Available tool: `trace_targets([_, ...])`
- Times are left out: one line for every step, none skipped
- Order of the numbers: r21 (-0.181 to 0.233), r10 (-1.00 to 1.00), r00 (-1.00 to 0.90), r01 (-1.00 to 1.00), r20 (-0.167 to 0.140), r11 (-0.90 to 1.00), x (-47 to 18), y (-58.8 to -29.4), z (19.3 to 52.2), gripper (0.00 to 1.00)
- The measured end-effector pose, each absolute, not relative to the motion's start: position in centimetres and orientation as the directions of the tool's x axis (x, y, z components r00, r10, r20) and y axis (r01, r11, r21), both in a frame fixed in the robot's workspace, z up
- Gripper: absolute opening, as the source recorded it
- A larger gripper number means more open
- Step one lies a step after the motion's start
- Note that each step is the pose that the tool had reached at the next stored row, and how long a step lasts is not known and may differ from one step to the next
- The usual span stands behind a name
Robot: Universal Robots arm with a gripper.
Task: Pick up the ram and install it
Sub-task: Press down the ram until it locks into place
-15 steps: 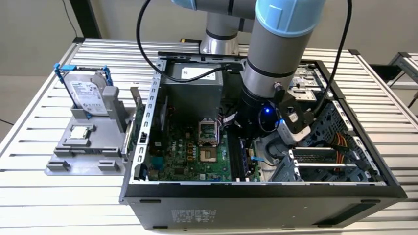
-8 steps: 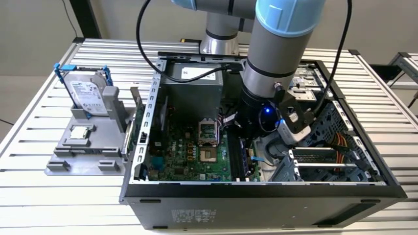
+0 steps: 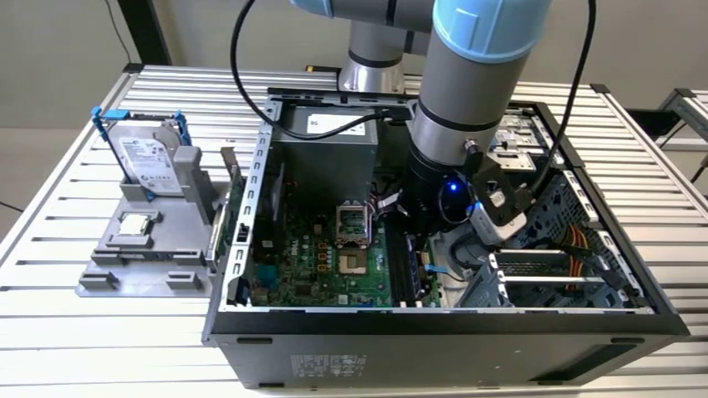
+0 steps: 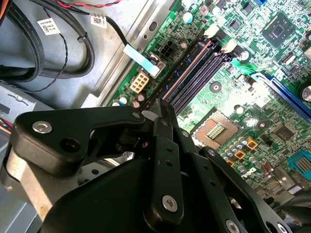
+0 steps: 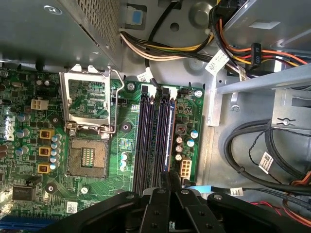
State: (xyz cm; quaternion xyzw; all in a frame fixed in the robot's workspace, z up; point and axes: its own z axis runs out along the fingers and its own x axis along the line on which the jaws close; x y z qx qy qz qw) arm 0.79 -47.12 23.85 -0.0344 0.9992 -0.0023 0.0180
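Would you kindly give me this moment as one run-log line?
gripper | inside open computer case | poised close over motherboard memory slots

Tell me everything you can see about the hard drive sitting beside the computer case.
The hard drive is a silver metal slab with a white label on its face and blue rails along its edges. It stands on edge, leaning slightly, in a grey holder on the slatted table, outside the computer case on the exterior view's left.

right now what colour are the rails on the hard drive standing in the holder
Blue rails along the silver hard drive, seen best in the exterior view.
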Motion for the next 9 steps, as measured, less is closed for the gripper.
trace_targets([-0.006, -0.069, -0.997, -0.069, -0.036, 0.998, 0.79, -47.12, 23.85, 0.0])
trace_targets([-0.006, -0.07, -0.997, -0.07, -0.036, 0.998, 0.79, -47.12, 23.84, 0.0])
trace_targets([-0.006, -0.072, -0.997, -0.071, -0.036, 0.997, 0.79, -47.12, 23.85, 0.0])
trace_targets([-0.006, -0.074, -0.997, -0.074, -0.036, 0.997, 0.79, -47.12, 23.84, 0.0])
trace_targets([-0.006, -0.077, -0.996, -0.077, -0.036, 0.997, 0.79, -47.12, 23.85, 0.0])
trace_targets([-0.006, -0.081, -0.996, -0.08, -0.036, 0.997, 0.79, -47.12, 23.85, 0.0])
trace_targets([-0.006, -0.084, -0.996, -0.084, -0.036, 0.996, 0.79, -47.12, 23.85, 0.0])
trace_targets([-0.006, -0.088, -0.995, -0.088, -0.036, 0.996, 0.79, -47.12, 23.85, 0.0])
trace_targets([-0.006, -0.092, -0.995, -0.092, -0.036, 0.996, 0.79, -47.12, 23.85, 0.0])
